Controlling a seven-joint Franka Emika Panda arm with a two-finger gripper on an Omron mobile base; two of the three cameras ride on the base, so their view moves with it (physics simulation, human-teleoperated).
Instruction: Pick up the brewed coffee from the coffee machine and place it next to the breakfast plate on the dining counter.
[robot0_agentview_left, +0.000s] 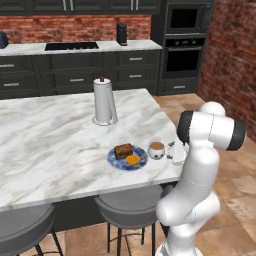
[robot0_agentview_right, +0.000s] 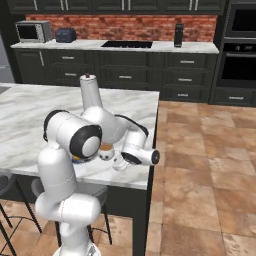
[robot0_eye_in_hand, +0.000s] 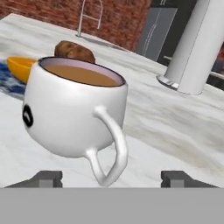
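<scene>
Jaws (robot0_eye_in_hand: 111, 178): spread wide, holding nothing, tips either side of the handle. Brewed coffee (robot0_agentview_left: 156, 150): upright on the table (robot0_agentview_left: 50, 140), just right of the breakfast plate (robot0_agentview_left: 127, 158), directly ahead of the jaws, handle toward them.

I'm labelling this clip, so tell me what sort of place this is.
A home kitchen, rendered. A marble island with stools holds a mug beside a plate, and the back wall has a cooktop and built-in oven.
</scene>
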